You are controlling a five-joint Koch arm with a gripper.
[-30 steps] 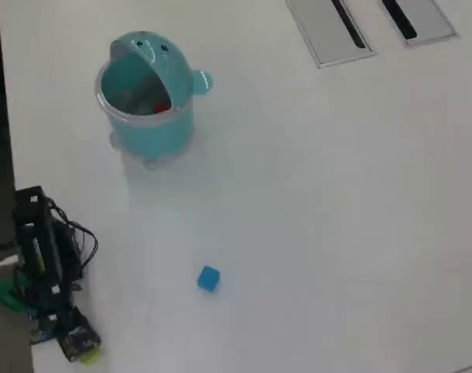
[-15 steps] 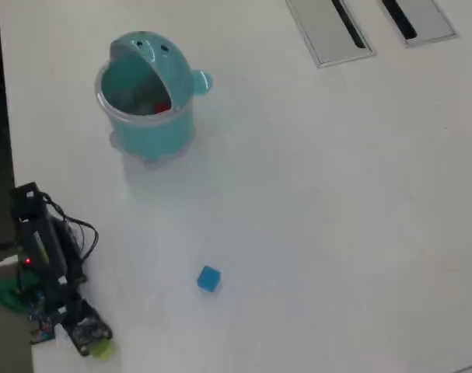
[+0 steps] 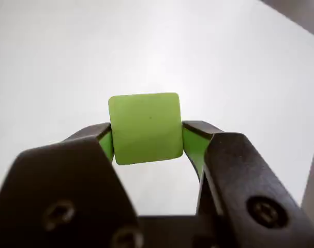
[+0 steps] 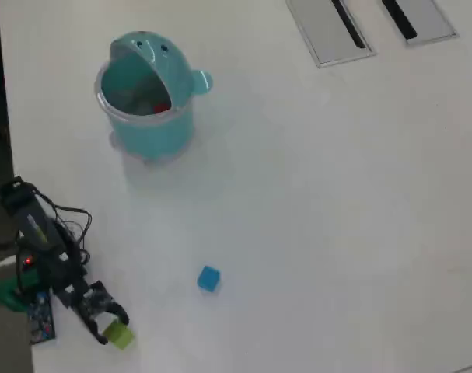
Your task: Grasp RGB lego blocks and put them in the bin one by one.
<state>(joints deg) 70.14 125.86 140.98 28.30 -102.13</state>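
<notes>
My gripper (image 3: 147, 142) clamps the yellow-green block (image 3: 145, 127) by its edges; any jolt toward the bin (image 4: 146, 101) could drop it.

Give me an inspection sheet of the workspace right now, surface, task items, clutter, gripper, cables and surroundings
Surface: white table, bare in most places.
Job's things: yellow-green block held between the jaws; blue block lying loose on the table; teal bin upright, lid open, something red inside.
Clutter: nothing seen.
Gripper: gripper shut on the yellow-green block, low at the table's left edge in the overhead view.
Cables: black wires looped at the arm.
Surroundings: two grey slotted panels at the top edge.
</notes>
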